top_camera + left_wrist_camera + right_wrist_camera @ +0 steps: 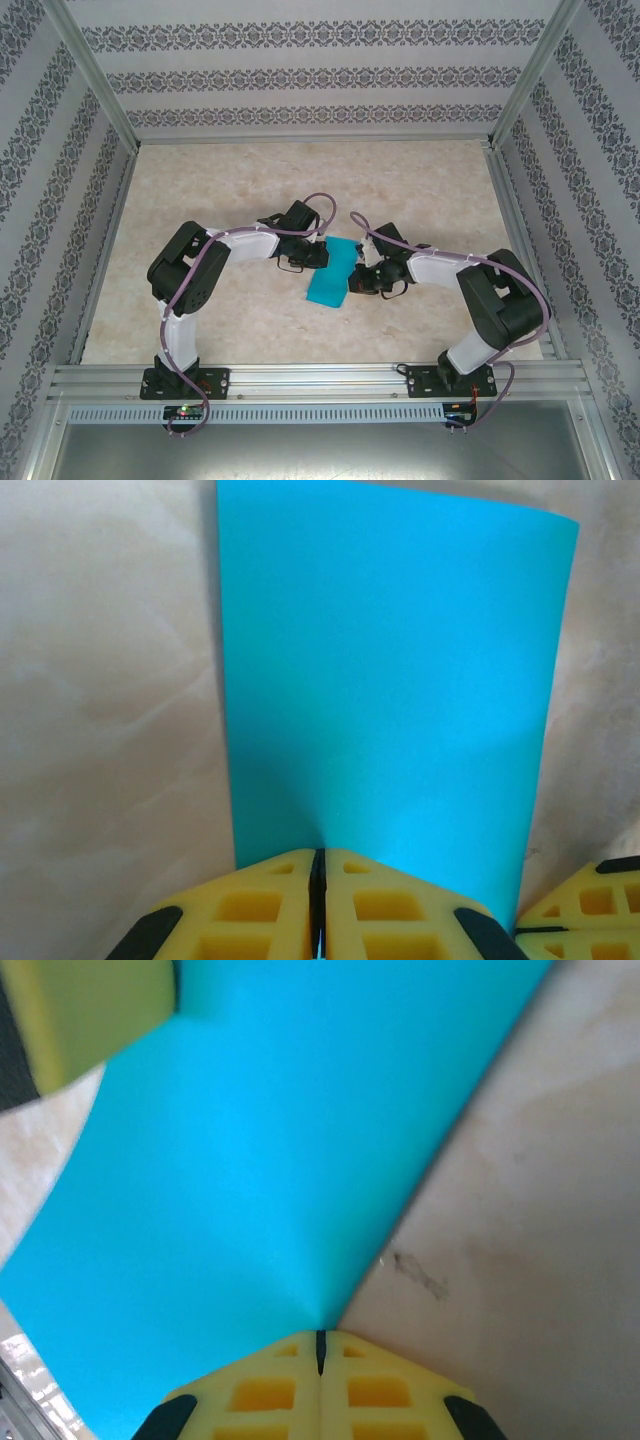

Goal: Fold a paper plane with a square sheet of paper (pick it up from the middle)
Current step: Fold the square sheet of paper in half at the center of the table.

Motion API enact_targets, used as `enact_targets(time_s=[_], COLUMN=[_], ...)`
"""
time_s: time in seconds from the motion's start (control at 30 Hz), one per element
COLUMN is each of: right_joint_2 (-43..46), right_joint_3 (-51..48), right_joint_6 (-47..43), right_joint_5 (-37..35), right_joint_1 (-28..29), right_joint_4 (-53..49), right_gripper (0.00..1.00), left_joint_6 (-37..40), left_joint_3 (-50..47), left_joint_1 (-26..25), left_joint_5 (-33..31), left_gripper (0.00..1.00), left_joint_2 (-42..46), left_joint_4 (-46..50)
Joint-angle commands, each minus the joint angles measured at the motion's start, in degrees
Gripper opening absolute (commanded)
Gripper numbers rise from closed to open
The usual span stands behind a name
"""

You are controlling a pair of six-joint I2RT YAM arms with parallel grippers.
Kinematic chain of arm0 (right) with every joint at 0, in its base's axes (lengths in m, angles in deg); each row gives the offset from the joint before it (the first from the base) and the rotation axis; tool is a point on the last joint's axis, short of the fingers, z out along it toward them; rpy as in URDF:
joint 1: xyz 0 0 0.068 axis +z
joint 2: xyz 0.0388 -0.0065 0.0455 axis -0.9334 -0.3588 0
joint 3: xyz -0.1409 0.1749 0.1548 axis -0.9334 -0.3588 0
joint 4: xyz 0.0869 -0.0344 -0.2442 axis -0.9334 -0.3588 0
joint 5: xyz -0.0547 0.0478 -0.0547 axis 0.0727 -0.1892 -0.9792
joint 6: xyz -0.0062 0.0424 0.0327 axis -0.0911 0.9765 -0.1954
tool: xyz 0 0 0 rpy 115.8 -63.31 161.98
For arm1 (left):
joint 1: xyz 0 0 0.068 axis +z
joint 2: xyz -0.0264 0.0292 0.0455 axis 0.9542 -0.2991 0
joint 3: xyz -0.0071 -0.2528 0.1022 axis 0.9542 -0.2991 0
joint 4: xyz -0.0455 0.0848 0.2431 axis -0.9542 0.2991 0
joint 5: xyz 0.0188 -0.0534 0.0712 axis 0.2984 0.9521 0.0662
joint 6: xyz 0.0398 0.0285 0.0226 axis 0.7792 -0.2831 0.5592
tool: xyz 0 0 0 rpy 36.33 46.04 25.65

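Note:
The teal-blue square sheet of paper (331,275) lies between my two grippers at the middle of the table and looks oblong from above. My left gripper (320,252) is shut on its far left edge. In the left wrist view the yellow jaws of that gripper (318,853) are pressed together on the near edge of the sheet (390,680), which bows gently. My right gripper (360,279) pinches the right edge. Its yellow jaws (320,1336) are closed on the rim of the paper (250,1160), right beside a side edge.
The marble-patterned tabletop (420,190) lies open around the arms, bounded by aluminium rails and patterned walls. The right gripper's yellow fingers (590,905) show at the lower right of the left wrist view. A blurred yellow finger (90,1010) of the left gripper sits at the right wrist view's upper left.

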Motion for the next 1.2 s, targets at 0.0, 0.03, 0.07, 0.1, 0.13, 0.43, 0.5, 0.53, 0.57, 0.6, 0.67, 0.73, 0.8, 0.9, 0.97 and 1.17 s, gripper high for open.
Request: enact_targets(time_s=[0.0, 0.03, 0.07, 0.1, 0.13, 0.43, 0.5, 0.53, 0.57, 0.6, 0.67, 0.73, 0.8, 0.9, 0.97, 1.17], right_joint_2=[4.0, 4.8, 5.3, 5.3, 4.9, -4.8, -5.9, -6.1, -6.1, -6.0, -5.4, -4.5, -3.4, -2.1, -1.3, 0.9], right_joint_3=[0.3, 0.5, 0.9, 1.3, 1.9, 5.8, 5.2, 4.9, 4.4, 3.8, 2.7, 1.3, -0.1, -2.0, -3.2, -7.3], right_joint_6=[2.0, 3.2, 4.4, 5.1, 6.0, 6.0, 5.5, 5.2, 5.0, 4.8, 4.4, 4.1, 3.8, 3.7, 4.1, 5.9], right_joint_5=[-0.7, -0.3, -0.4, -0.5, -0.3, 0.3, 0.5, 0.5, 0.4, 0.4, 0.2, 0.2, 0.0, -1.7, -3.0, -4.6], right_joint_1=[0.9, 1.0, 1.1, 1.2, 1.4, 4.6, 4.9, 5.0, 5.1, 5.1, 5.1, 5.1, 5.2, 5.4, 5.4, 6.0], right_joint_4=[-2.7, -1.3, 0.1, 1.0, 2.0, 4.5, 4.3, 4.0, 3.9, 3.7, 3.1, 2.5, 1.7, 0.1, -0.6, -0.7], right_gripper=[0.04, 0.04, 0.04, 0.04, 0.04, 0.04, 0.04, 0.04, 0.04, 0.04, 0.04, 0.04, 0.04, 0.04, 0.04, 0.04], left_joint_6=[1.7, 1.8, 1.7, 1.8, 1.8, 2.0, 1.9, 2.0, 2.0, 2.0, 2.3, 2.3, 2.4, 2.5, 2.5, 2.7], left_joint_3=[-3.1, -3.1, -3.1, -3.1, -3.1, -2.8, -2.6, -2.5, -2.5, -2.4, -2.2, -2.1, -1.9, -1.9, -1.8, -1.8], left_joint_1=[0.6, 0.7, 0.7, 0.7, 0.7, 0.7, 0.7, 0.7, 0.7, 0.7, 0.7, 0.8, 0.9, 1.0, 1.1, 1.2], left_joint_5=[-6.9, -6.8, -6.8, -6.8, -6.7, -6.7, -6.6, -6.6, -6.6, -6.6, -6.7, -6.7, -6.7, -6.7, -6.6, -6.7], left_gripper=[0.13, 0.13, 0.13, 0.13, 0.13, 0.13, 0.13, 0.13, 0.13, 0.13, 0.13, 0.13, 0.13, 0.13, 0.13, 0.13], left_joint_2=[-5.4, -5.4, -5.3, -5.3, -5.4, -5.6, -5.7, -5.8, -5.9, -5.9, -6.1, -6.3, -6.3, -6.5, -6.6, -6.7], left_joint_4=[10.7, 10.7, 10.7, 10.7, 10.6, 10.6, 10.7, 10.8, 10.8, 10.9, 11.0, 11.1, 11.2, 11.3, 11.3, 11.5])
